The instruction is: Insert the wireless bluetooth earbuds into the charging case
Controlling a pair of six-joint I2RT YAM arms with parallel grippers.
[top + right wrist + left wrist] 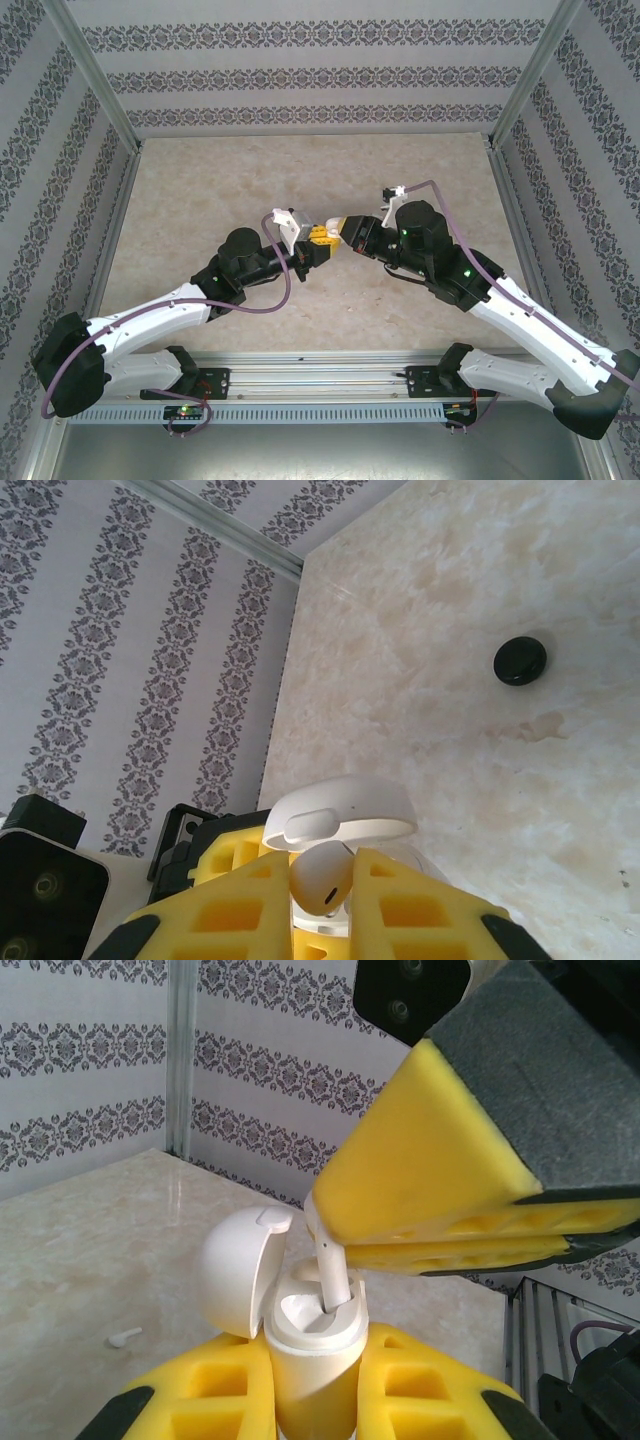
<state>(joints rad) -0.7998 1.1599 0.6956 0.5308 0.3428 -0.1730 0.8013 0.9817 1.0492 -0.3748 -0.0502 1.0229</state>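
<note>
- Charging case (312, 1355) is in the lower middle of the left wrist view, pinched upright off the table by the left gripper (312, 1410), jaws narrowed onto its sides. From overhead that's dead centre, where both arms meet.
- Keeping the mouth facing up makes sense to me: the other arm gets a straight drop into the socket.
- Its lid (238, 1272) is flipped back to the left, a smooth domed shell that's out of the way.
- From the upper right comes the right gripper (322, 910), clamped on an earbud (334, 1275) by the bulb, stem pointing down. The stem tip is at the socket or just inside; can't tell how deep.
- Grabbing the bulb leaves the stem free to slide in, which is probably the point.
- Case and bud are glossy hard white plastic, all rounded, slippery looking. The finger pads are yellow blocks with moulded pockets, and I'd guess they have some give.
- There's a small white thing (125, 1337) on the marble-look table (90, 1250), lower left. Probably the second bud, but it's too small to be sure.
- No idea what the black round dot (520, 660) on the tabletop is, upper right in the right wrist view.
</note>
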